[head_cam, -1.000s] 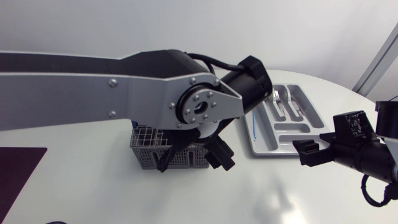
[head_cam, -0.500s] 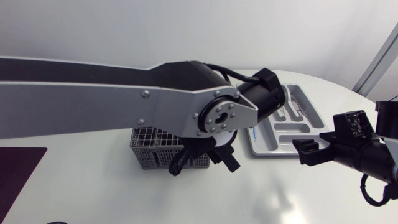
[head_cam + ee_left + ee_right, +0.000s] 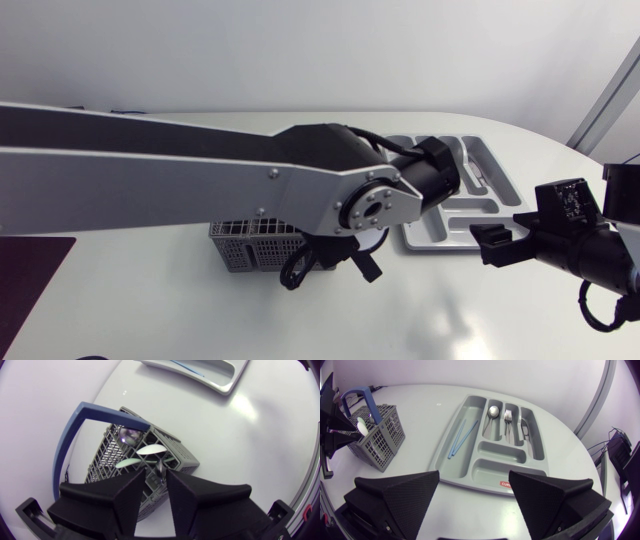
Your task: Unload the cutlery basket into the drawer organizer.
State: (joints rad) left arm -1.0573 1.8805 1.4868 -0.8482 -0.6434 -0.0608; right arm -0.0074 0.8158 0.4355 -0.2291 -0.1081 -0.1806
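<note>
A white table (image 3: 450,310) seen from above carries a grey wire-grid cutlery basket (image 3: 240,247) near its middle and a grey drawer organizer (image 3: 478,212) just beyond it, well apart from the basket. The left arm (image 3: 150,180) stretches across from its side, and the left gripper (image 3: 345,258) hangs over the basket's near end. In the left wrist view the left gripper (image 3: 156,482) points down into the basket (image 3: 177,457), its fingers only a narrow gap apart. The thin metal end of a piece of cutlery (image 3: 160,468) stands in that gap, close to one finger and not pinched from both sides. Just ahead of it, a white spoon head (image 3: 151,450) and a pale green one (image 3: 129,463) stick up out of the basket, under its upright blue handle (image 3: 75,435). The right gripper (image 3: 497,243) hovers over the table beside the organizer's near corner. In the right wrist view it is spread wide and holds nothing (image 3: 474,487). Ahead of it the organizer (image 3: 470,477) holds two thin blue chopsticks (image 3: 460,437) in its long side compartment. A spoon (image 3: 493,411), a fork (image 3: 508,415) and a knife (image 3: 526,427) each lie in one of the narrow slots next to them.
</note>
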